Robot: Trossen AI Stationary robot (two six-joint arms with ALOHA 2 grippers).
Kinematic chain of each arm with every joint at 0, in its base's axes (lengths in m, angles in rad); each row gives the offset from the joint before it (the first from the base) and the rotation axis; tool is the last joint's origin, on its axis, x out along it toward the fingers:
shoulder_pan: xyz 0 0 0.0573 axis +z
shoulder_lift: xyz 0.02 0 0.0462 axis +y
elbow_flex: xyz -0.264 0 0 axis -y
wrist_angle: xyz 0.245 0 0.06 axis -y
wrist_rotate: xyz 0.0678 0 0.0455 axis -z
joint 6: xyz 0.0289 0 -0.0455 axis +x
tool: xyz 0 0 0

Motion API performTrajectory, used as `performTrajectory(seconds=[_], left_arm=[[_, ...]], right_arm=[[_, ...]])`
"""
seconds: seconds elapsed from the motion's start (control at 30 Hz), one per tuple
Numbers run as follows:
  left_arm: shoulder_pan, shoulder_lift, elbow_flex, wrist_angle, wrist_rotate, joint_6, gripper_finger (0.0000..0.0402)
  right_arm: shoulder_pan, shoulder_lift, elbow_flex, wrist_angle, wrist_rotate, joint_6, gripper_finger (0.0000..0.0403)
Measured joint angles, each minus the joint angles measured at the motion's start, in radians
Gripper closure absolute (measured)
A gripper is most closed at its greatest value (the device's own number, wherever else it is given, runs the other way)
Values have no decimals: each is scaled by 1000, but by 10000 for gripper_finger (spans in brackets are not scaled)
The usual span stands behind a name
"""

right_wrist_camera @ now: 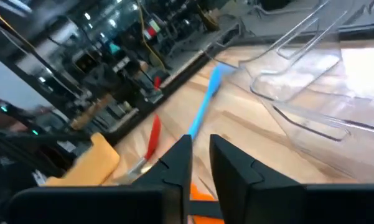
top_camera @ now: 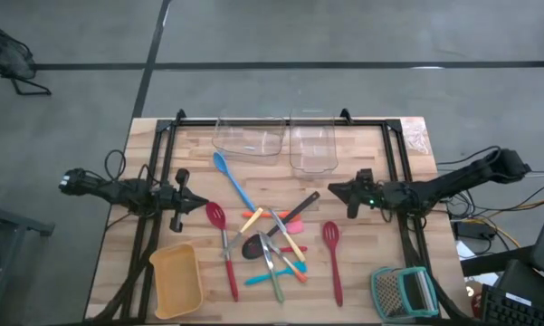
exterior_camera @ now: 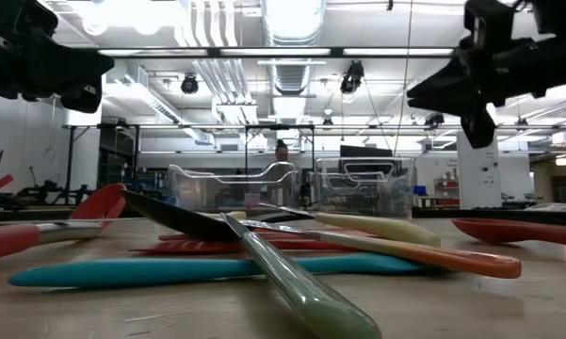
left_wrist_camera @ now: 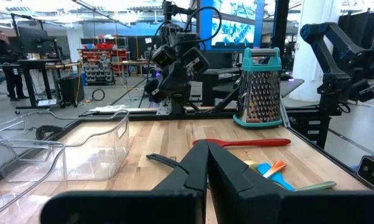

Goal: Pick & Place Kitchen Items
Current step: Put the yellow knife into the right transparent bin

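The kitchen items lie on the wooden table between my arms. A blue spoon lies far left of the pile. One red slotted spoon lies at the pile's left, another at its right. A black spoon, an orange spatula, a teal spatula and yellow-handled cutlery lie crossed over one another. My left gripper hovers left of the pile, shut and empty. My right gripper hovers right of it, empty, with a narrow gap between its fingers.
Two clear plastic tubs stand at the far edge. A yellow tray sits near left. A teal-framed metal grater sits near right. A black frame runs round the table's far part. A person stands in the room beyond.
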Motion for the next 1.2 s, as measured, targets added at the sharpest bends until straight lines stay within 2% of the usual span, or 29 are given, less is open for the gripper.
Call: performTrajectory(seconds=[0.23,0.37,0.73,1.0,1.2], left_arm=[[0,0,0,0,0,0,390],[0,0,0,0,0,0,390],[0,0,0,1,0,0,390],[0,0,0,2,0,0,390],[0,0,0,2,0,0,390]], right_arm=[[0,73,175,-320,0,5,289],[0,110,250,-439,0,11,267],[0,251,294,-450,-6,48,227],[7,310,341,-449,-66,78,213],[7,440,440,-475,-157,108,217]])
